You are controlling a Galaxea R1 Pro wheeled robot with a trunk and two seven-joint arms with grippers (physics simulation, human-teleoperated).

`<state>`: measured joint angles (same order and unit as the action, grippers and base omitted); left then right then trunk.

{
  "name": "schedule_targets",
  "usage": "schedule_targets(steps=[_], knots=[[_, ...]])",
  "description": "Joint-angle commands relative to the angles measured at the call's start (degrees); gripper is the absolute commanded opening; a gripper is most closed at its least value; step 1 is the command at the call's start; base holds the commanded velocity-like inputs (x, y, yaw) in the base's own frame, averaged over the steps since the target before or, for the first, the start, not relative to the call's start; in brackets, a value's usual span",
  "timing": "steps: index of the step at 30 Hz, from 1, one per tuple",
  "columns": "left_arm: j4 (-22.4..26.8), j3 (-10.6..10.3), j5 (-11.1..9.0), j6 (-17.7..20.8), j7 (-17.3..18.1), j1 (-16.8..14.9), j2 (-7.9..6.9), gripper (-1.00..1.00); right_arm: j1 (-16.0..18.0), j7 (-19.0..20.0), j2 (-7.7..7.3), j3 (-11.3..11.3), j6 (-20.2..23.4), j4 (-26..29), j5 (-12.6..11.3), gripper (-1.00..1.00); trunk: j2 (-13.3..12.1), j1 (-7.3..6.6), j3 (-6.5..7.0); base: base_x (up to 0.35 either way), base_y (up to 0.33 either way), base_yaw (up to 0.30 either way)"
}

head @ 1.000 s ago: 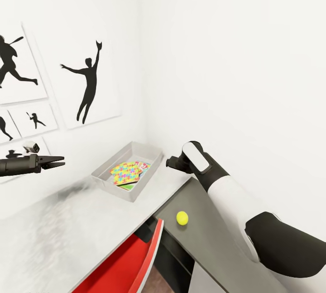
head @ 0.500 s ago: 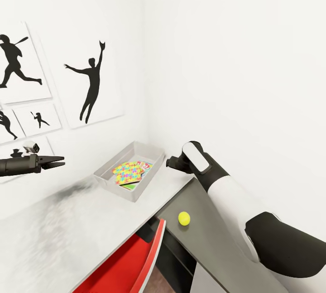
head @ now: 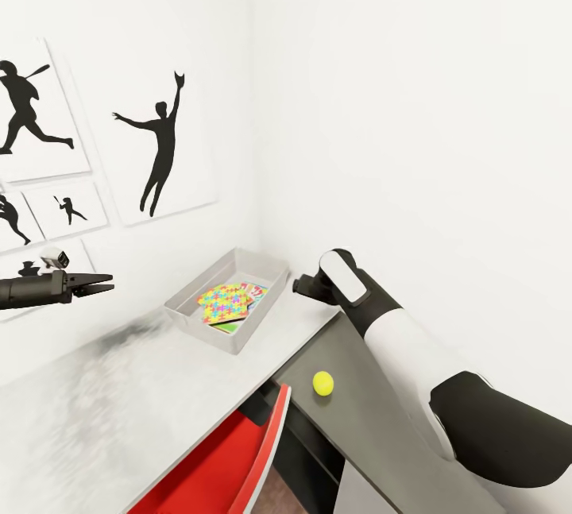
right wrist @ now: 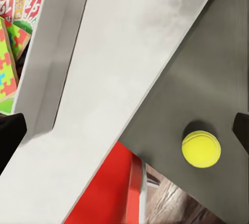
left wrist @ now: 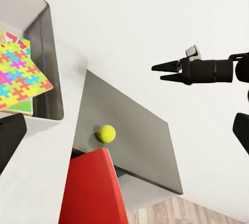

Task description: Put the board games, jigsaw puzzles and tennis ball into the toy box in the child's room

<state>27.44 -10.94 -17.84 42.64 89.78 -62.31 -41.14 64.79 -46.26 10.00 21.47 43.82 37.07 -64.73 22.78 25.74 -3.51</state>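
Meanwhile the tennis ball (head: 322,383) sits alone on the dark grey table (head: 373,419), just beside the red chair (head: 230,466) and apart from the toy box (head: 266,264); inside that box lie a jigsaw puzzle (head: 221,301) and board games (right wrist: 19,3); the left gripper (head: 107,284) hovers empty with fingers wide open; the right gripper (left wrist: 155,72) hangs above the table, fingers apart, gripping nothing.

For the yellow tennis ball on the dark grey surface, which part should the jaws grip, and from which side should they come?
Grip the tennis ball across its widest middle, coming from straight above. It is round, so any pair of opposite sides serves. It lies alone on the flat dark grey tabletop, near the edge above the red chair, so a sideways approach might roll it off.
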Motion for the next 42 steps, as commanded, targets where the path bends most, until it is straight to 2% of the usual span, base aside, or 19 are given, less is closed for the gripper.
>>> schedule_targets(steps=[1,4,6,10,15,24,27,31,36,38,42], knots=[[-0.02,-0.40,-0.27,0.61,0.22,-0.09,-0.08,1.00,0.07,-0.59,0.00,0.13,-0.04,-0.07,-0.41,1.00,0.14,0.04,-0.14,0.000,0.000,0.000],[-0.02,-0.40,-0.27,0.61,0.22,-0.09,-0.08,1.00,0.07,-0.83,0.00,0.26,-0.50,-2.45,-0.19,1.00,0.14,0.04,-0.14,0.000,0.000,0.000],[0.01,-0.40,-0.27,0.61,0.22,-0.09,-0.08,1.00,0.07,-0.89,0.00,0.64,-0.67,-5.49,0.76,1.00,0.14,0.04,-0.14,0.000,0.000,0.000],[0.06,-0.40,-0.27,0.61,0.22,-0.09,-0.08,1.00,0.09,-0.49,0.00,1.40,-1.88,-10.77,5.19,1.00,0.14,0.04,-0.14,0.000,0.000,0.000],[0.08,-0.33,-0.27,0.61,0.22,-0.09,-0.09,1.00,0.08,-0.20,0.00,1.60,-3.31,-11.59,6.54,1.00,0.14,0.04,-0.14,0.000,0.000,0.000],[0.60,-0.19,-0.34,1.53,0.22,-0.09,-0.72,1.00,0.07,-0.15,0.00,1.70,-3.75,-9.14,6.80,1.00,0.14,0.04,-0.14,0.000,0.000,0.000],[2.42,-0.24,-0.35,2.81,0.22,-0.09,-1.39,1.00,0.07,-0.15,0.00,1.72,-3.75,-8.97,6.81,1.00,0.14,0.04,-0.14,0.000,0.000,0.000],[7.18,-0.13,-0.41,6.48,0.22,-0.09,-3.07,1.00,0.07,-0.15,0.00,1.73,-3.74,-8.88,6.81,1.00,0.14,0.04,-0.14,0.000,0.000,0.000],[13.34,0.37,-0.49,11.12,0.22,-0.11,-4.45,1.00,0.07,-0.15,0.00,1.74,-3.65,-8.91,6.81,1.00,0.14,0.04,-0.14,0.000,0.000,0.000],[16.19,1.36,-0.62,13.04,0.22,-0.15,-4.77,1.00,0.07,-0.15,0.00,1.74,-3.60,-8.96,6.81,1.00,0.14,0.04,-0.14,0.000,0.000,0.000],[18.72,3.31,-0.91,14.37,0.22,-0.25,-4.94,1.00,0.07,-0.15,0.00,1.75,-3.58,-8.99,6.81,1.00,0.14,0.04,-0.14,0.000,0.000,0.000]])
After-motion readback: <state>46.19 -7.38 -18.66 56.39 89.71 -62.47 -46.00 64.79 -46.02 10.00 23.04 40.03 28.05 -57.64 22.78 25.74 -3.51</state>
